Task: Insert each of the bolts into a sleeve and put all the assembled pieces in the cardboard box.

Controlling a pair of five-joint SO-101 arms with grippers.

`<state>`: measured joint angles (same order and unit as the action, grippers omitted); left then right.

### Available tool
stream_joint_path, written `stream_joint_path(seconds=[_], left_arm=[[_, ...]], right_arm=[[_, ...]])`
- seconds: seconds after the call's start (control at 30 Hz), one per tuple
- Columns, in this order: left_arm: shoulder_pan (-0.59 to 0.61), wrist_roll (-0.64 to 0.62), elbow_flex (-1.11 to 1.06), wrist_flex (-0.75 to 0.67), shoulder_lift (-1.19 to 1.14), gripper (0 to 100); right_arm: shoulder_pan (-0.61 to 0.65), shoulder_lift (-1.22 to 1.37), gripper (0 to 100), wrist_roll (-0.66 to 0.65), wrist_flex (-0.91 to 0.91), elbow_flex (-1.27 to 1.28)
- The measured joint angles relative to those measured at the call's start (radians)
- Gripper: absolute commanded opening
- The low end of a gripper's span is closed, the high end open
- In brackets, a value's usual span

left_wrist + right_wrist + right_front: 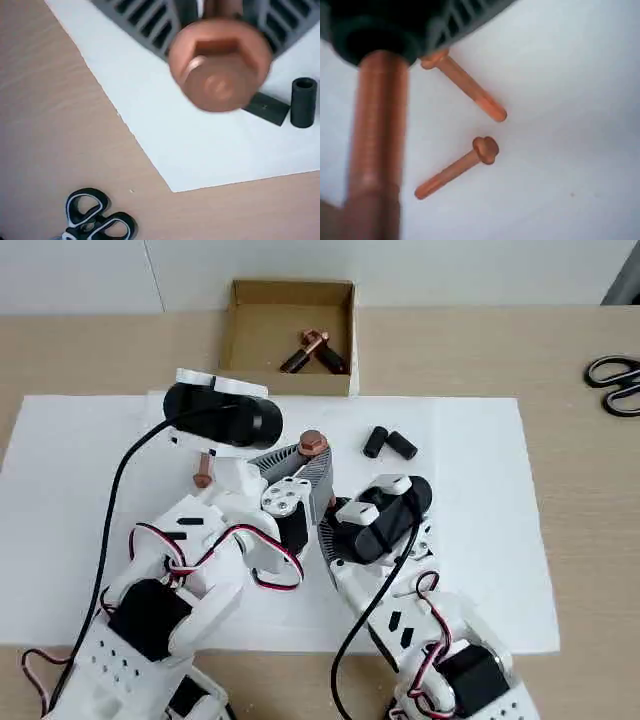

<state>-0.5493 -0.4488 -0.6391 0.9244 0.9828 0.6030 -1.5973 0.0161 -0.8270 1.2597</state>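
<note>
While left gripper point(312, 452) clamps bolt point(313, 443) head-up, shaft enters black sleeve point(345, 35), apparently mid-insertion; right gripper point(332, 508) close beside, grip cannot be told; cardboard box point(280, 383) waits beyond.

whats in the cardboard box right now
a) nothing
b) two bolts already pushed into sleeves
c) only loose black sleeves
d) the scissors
b: two assembled pieces, copper bolts seated in black sleeves, lie on the floor of the cardboard box.
</note>
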Motion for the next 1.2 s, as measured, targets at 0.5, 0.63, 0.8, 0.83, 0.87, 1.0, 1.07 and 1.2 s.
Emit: stream_joint_path(seconds=[0.5,0.63,0.8,0.83,0.87,1.0,1.07,1.2], left_arm=[[-0.029,0.002,-0.037,0.044,0.0,1],[-0.034,0.0,-0.037,0.094,0.0,1],[-0.061,0.006,-0.032,0.14,0.017,1],[-0.063,0.006,-0.031,0.15,0.018,1],[-0.066,0.008,-0.029,0.161,0.018,1],[-0.072,0.008,-0.029,0.192,0.018,5],[-0.077,0.003,-0.034,0.201,0.018,10],[-0.087,0.0,-0.041,0.233,0.012,11]], right_arm=[[0.002,-0.002,0.4,0.0,0.0,0.002],[0.012,-0.002,0.4,0.0,0.002,0.002],[0.017,0.0,0.4,0.0,0.031,0.003],[0.017,0.0,0.4,0.0,0.031,0.003],[0.017,0.0,0.4,0.0,0.031,0.003],[0.017,0.002,0.4,0.0,0.031,0.005],[0.017,0.002,0.4,0.0,0.031,0.005],[0.017,-0.003,0.4,0.002,0.055,0.002]])
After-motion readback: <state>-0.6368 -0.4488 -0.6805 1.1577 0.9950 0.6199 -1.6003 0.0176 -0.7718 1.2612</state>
